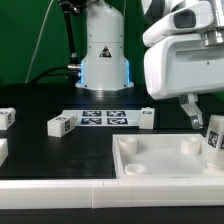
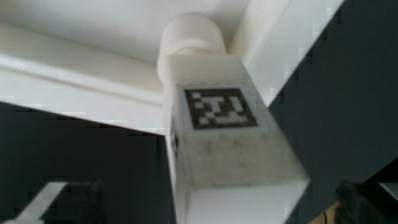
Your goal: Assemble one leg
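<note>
Item: leg [image 2: 217, 120], white tagged block, standing upright in a corner socket of the tray-like top [image 1: 160, 160] at the exterior view's right.
Progress: leg appears seated in its socket; whether it is fully tightened cannot be told.
Remaining: probably fitting the other legs in the empty sockets.
Others: like blocks [image 1: 61, 124] loose on the table, well apart.
Gripper [image 1: 203, 113]: jaws open, either side of the leg, holding nothing.

A black table [image 1: 60, 150] stands before a dark green curtain [image 1: 25, 35], evenly lit.
</note>
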`<state>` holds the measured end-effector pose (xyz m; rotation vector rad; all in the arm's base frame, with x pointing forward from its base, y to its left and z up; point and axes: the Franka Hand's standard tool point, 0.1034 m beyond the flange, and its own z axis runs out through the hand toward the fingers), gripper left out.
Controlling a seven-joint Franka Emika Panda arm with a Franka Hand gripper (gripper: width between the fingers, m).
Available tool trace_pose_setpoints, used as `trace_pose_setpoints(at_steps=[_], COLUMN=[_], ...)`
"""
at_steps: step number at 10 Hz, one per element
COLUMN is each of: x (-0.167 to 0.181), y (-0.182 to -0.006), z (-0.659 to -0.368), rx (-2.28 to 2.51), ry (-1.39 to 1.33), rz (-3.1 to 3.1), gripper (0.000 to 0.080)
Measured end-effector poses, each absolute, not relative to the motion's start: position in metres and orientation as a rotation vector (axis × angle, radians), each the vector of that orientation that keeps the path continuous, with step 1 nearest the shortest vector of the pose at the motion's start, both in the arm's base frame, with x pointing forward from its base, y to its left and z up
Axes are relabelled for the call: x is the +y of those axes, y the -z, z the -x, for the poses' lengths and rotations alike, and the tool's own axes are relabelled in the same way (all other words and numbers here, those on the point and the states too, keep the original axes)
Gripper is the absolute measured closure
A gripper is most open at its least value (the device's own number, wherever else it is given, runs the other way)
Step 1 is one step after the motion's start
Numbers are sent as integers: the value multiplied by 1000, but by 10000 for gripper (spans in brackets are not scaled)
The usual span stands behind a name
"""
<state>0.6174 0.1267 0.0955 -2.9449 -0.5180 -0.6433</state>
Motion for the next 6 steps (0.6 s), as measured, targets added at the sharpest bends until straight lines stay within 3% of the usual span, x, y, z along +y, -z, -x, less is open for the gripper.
trace_pose_setpoints(at_steps=[1,6], x=[130,127], y=[-89,-98], z=[-609,-606], rx=[-520,-435], ry=[508,-114], rz=[2961,3027], gripper=[150,150])
